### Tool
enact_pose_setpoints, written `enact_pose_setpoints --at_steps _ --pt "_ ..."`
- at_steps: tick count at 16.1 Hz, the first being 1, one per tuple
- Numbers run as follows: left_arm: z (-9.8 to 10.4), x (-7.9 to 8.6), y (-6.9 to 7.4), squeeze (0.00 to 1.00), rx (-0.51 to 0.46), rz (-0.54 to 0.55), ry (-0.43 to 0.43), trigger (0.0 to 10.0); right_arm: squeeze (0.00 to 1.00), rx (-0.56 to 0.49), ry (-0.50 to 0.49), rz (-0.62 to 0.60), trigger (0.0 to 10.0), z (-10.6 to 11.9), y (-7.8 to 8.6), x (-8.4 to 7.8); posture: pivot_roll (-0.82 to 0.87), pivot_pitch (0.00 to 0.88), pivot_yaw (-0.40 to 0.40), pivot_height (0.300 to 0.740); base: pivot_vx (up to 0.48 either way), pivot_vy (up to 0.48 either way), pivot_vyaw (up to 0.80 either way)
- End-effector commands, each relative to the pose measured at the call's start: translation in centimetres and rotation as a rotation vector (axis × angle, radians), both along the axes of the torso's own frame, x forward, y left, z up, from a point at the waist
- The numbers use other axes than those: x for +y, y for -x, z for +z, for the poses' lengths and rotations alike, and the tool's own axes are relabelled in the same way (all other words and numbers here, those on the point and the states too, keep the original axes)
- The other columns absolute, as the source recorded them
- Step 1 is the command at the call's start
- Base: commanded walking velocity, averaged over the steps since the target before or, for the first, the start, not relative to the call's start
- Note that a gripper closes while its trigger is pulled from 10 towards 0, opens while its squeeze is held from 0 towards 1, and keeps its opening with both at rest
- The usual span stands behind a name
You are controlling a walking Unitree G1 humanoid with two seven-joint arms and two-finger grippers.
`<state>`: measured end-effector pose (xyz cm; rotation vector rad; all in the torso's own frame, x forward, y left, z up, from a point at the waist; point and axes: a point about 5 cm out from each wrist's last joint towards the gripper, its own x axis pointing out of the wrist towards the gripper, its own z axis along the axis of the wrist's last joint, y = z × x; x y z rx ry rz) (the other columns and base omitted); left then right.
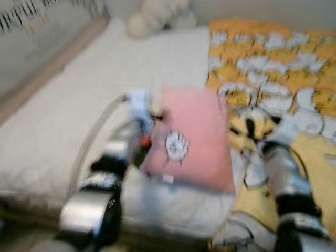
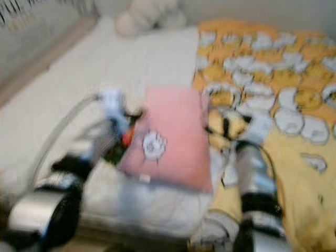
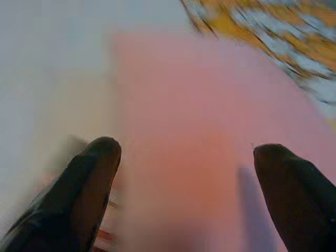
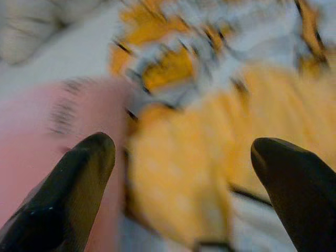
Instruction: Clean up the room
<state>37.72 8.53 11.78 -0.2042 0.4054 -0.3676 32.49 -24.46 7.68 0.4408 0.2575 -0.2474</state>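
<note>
Both hands, left hand (image 3: 184, 173) and right hand (image 4: 184, 173), spread wide, grasping nothing, flank the pink pillow (image 1: 191, 139) on the bed (image 1: 79, 115); yellow blanket (image 1: 273, 68) at 2 o'clock.

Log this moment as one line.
left gripper: open, at pink pillow | right gripper: open, over yellow blanket | bed | views blurred
</note>
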Motion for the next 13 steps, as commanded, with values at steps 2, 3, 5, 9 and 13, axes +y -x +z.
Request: enact_pose_setpoints --at_steps 2,3,5,9,13 --pt "0.2 1.4 -0.5 0.0 0.065 0.035 0.032 10.0 0.0 0.029 -0.096 0.004 10.0 -0.7 -0.2 0.1 0.07 0.0 0.029 0.74 0.0 0.0 0.0" --pt "-0.3 1.4 -0.3 0.0 0.1 0.028 0.007 10.0 0.0 0.061 -0.125 0.013 10.0 -1.6 0.1 0.1 0.08 0.0 0.034 0.74 0.0 0.0 0.0" --pt "-1.3 1.5 0.0 0.0 0.143 0.054 0.003 10.0 0.0 0.104 -0.139 0.04 10.0 -3.1 0.5 0.9 0.06 0.0 0.033 0.74 0.0 0.0 0.0" --pt "-1.7 -0.3 0.4 0.0 0.185 0.035 0.101 10.0 0.0 0.125 -0.118 0.073 10.0 -3.9 0.3 2.3 0.06 0.064 0.027 0.74 0.0 0.0 0.0" --pt "-3.6 -2.4 1.6 0.0 0.183 0.022 0.015 10.0 0.0 0.114 -0.119 0.113 10.0 -3.9 -0.5 4.3 0.05 0.081 0.026 0.74 0.0 0.0 0.0"
